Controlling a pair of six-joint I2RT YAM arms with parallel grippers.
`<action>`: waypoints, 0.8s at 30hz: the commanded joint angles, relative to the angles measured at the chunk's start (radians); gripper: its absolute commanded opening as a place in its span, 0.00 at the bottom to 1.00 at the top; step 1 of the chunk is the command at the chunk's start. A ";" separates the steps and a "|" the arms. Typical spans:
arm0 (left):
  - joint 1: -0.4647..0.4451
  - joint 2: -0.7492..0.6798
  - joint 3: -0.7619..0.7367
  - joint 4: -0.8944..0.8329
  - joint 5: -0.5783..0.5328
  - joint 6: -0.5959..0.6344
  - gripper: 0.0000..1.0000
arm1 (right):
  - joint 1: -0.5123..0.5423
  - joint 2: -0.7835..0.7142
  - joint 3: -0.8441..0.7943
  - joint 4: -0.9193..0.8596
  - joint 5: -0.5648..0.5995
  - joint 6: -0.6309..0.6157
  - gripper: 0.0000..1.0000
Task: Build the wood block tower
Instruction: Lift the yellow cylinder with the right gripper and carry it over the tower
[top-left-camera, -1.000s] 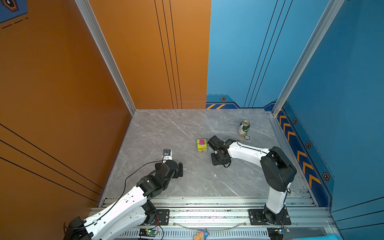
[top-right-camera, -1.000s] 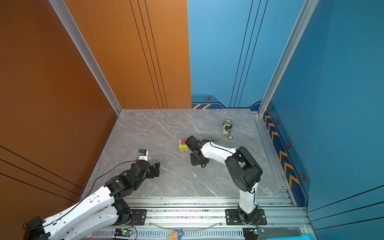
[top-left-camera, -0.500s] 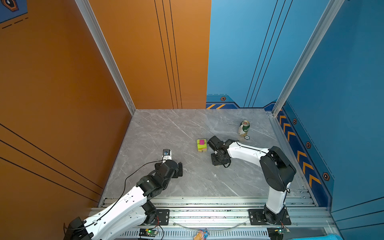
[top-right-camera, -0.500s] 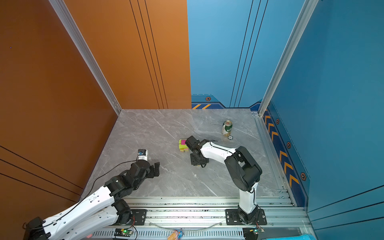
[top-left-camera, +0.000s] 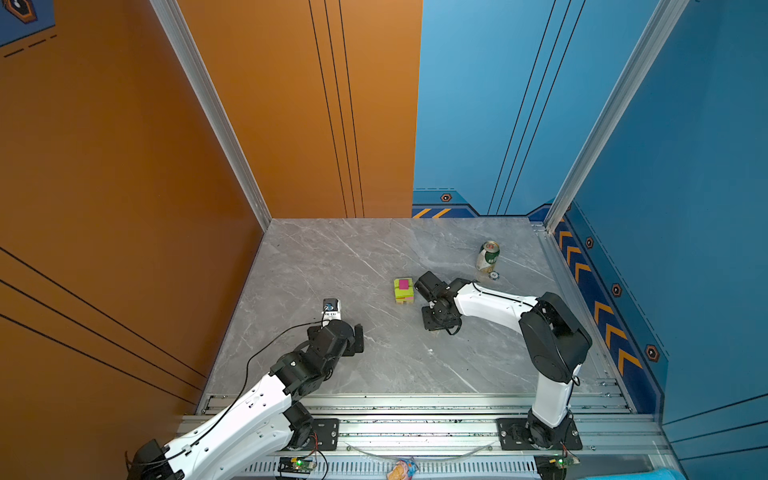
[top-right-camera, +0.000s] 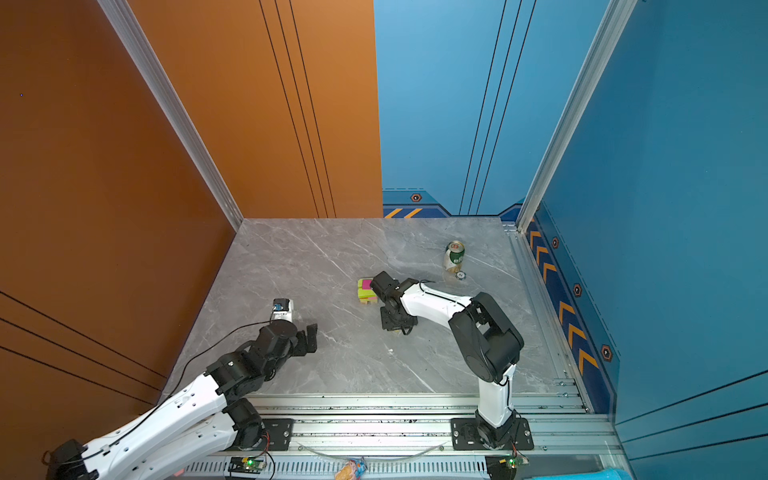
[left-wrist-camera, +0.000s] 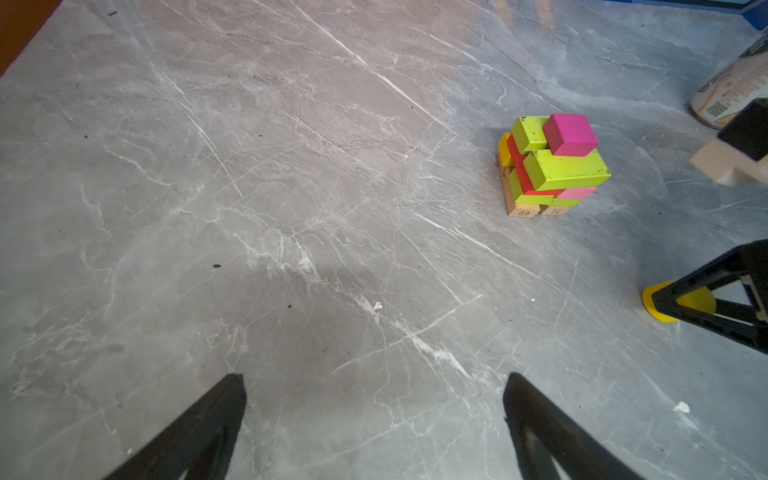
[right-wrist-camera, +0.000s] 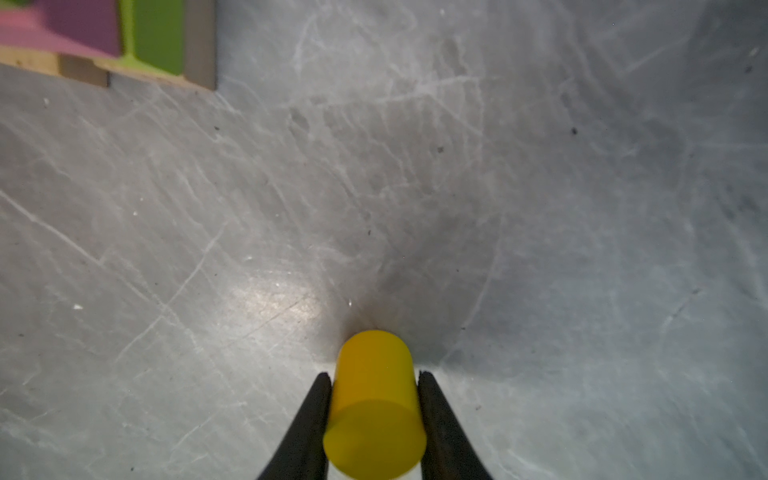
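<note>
Nearly there: got tower (left-wrist-camera: 552, 174) stacked up to magenta cube (left-wrist-camera: 570, 135) mid-worktop (left-wrist-camera: 291, 208), yellow cylinder (right-wrist-camera: 374, 411) clamped in right gripper (right-wrist-camera: 374, 376) low beside it, not yet placed on top; left gripper (left-wrist-camera: 374, 378) spread wide, empty.

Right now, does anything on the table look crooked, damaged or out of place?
The tower is ragged: one lime-green block juts past the pink block below, and the magenta cube sits off-centre on top. White chips litter the table. The yellow cylinder is off the stack, in the right gripper.
</note>
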 joint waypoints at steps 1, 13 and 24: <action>0.013 -0.021 -0.018 -0.034 0.006 -0.004 0.98 | 0.003 -0.011 0.022 -0.046 0.017 -0.008 0.30; 0.019 -0.009 -0.032 -0.013 0.034 -0.012 0.98 | 0.008 -0.055 0.082 -0.111 0.050 -0.030 0.29; 0.024 -0.002 -0.038 -0.021 0.056 -0.008 0.98 | 0.009 -0.054 0.205 -0.187 0.082 -0.063 0.29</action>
